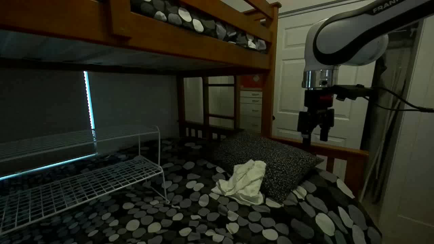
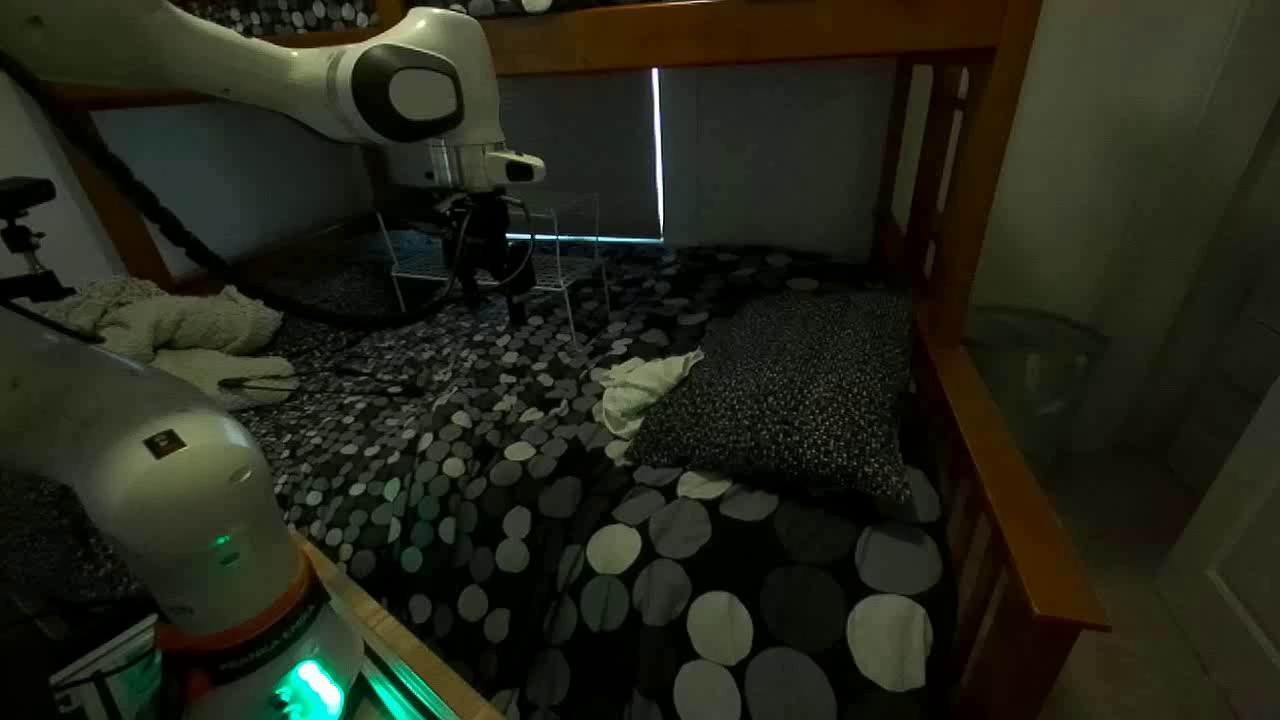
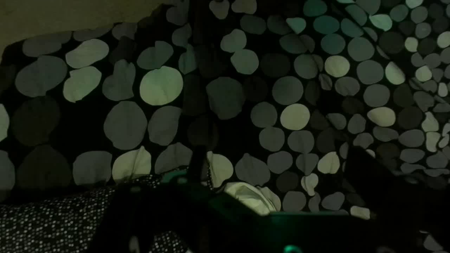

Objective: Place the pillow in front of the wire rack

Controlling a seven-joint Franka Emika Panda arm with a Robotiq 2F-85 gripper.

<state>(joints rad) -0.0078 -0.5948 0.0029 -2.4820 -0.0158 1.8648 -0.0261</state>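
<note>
A dark speckled pillow point(image 1: 281, 159) lies on the bed near the end rail, and it also shows in an exterior view point(image 2: 790, 390). Its edge shows at the lower left of the wrist view point(image 3: 52, 225). A white two-tier wire rack point(image 1: 101, 181) stands on the bed away from the pillow, and is partly behind the gripper in an exterior view point(image 2: 552, 288). My gripper point(image 1: 315, 138) hangs pointing down above the bed, apart from pillow and rack. Its fingers are spread with nothing between them in the wrist view point(image 3: 277, 161). It also shows in an exterior view point(image 2: 493, 300).
A crumpled white cloth point(image 1: 245, 181) lies against the pillow. The upper bunk point(image 1: 203, 44) overhangs the bed. A wooden end rail point(image 2: 1010, 500) and post point(image 1: 268, 84) stand beyond the pillow. A knitted blanket point(image 2: 190, 330) lies near the arm's base.
</note>
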